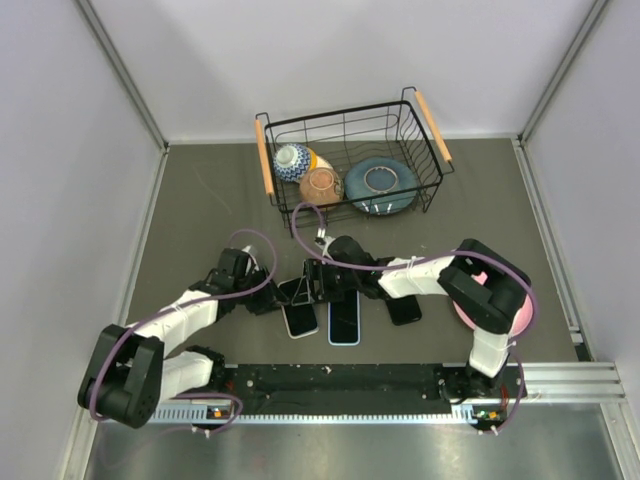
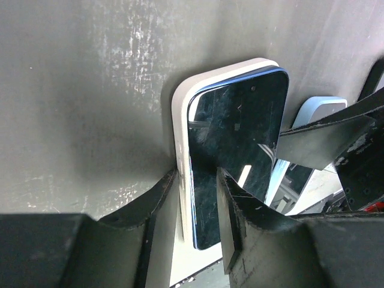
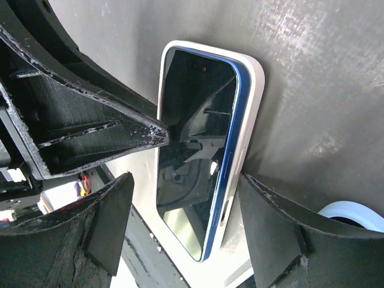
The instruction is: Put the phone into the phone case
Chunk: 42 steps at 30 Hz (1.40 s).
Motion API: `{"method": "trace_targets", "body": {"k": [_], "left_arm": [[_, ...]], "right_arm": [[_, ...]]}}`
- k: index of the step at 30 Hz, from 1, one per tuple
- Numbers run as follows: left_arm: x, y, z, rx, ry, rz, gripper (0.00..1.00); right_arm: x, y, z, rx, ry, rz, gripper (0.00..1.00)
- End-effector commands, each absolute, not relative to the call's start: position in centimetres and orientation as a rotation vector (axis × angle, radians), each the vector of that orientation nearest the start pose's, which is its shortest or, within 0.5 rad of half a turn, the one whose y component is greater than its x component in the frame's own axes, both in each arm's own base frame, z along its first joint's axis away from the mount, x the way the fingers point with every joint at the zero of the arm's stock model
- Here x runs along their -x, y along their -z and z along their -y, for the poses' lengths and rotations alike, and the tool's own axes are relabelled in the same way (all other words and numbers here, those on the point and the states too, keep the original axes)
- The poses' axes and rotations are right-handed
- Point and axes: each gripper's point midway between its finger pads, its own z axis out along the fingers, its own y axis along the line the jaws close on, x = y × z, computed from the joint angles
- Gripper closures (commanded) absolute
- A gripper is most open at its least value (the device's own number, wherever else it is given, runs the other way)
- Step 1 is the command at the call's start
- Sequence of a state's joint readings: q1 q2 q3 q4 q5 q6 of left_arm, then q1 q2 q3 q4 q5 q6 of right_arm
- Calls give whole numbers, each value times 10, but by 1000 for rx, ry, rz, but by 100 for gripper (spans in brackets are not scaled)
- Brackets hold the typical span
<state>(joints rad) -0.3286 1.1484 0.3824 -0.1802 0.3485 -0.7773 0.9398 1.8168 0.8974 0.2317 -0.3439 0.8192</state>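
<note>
Blue-edged black phone (image 3: pixel 192 150) half-seated in white plastic case (image 2: pixel 180 108), in front of black wire basket (image 1: pixel 345 125). Right gripper (image 3: pixel 186 180) jaws apart astride it; left gripper (image 2: pixel 198 174) straddles 1 edge, grip unclear. Looks slick, rigid: hold 2 long edges.

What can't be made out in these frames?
Case near end: left wrist view, partly hidden by a finger.
Phone far end: top view, under the right gripper.
Whether the left gripper grips or only touches: no view shows it.
Pink thing: top view, mostly under the right arm.
</note>
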Motion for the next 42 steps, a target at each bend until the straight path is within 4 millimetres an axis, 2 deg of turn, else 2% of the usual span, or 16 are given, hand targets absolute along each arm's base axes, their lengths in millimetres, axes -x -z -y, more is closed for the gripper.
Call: {"method": "trace_targets", "body": {"k": [1, 5, 6, 8, 9, 11, 15, 16, 17, 20, 24, 29, 39, 42], "left_arm": [[-188, -16, 163, 417, 906, -2656, 64], [-184, -19, 166, 420, 967, -2661, 64], [-184, -19, 165, 425, 977, -2657, 64], [-182, -22, 166, 419, 994, -2649, 64], [-182, -21, 165, 422, 991, -2650, 64], [-181, -22, 164, 420, 989, -2648, 64], [-179, -19, 163, 422, 1002, -2657, 64], [-180, -19, 164, 426, 1011, -2653, 64], [-178, -19, 165, 425, 1023, -2657, 65], [-178, -20, 166, 425, 1028, -2652, 65], [-178, -21, 165, 425, 1024, -2649, 65], [-177, -22, 165, 420, 1028, -2646, 65], [-180, -28, 164, 407, 1026, -2613, 62], [-178, -26, 164, 407, 1025, -2624, 62]], "right_arm": [[-189, -51, -421, 356, -1304, -2487, 30], [-185, -68, -429, 341, -1454, -2428, 30], [-189, -81, -434, 338, -1519, -2358, 31], [-189, -89, -431, 293, -1610, -2325, 32], [-192, -102, -433, 302, -1665, -2248, 34], [-190, -105, -430, 301, -1700, -2230, 37], [-184, -120, -432, 342, -1794, -2145, 37], [-183, -130, -433, 349, -1838, -2090, 37], [-181, -133, -433, 354, -1857, -2078, 37], [-179, -134, -432, 359, -1865, -2075, 37], [-181, -125, -430, 346, -1833, -2112, 39], [-178, -126, -430, 355, -1861, -2099, 53], [-177, -116, -433, 346, -1864, -2132, 57], [-176, -117, -433, 352, -1878, -2127, 62]]}}
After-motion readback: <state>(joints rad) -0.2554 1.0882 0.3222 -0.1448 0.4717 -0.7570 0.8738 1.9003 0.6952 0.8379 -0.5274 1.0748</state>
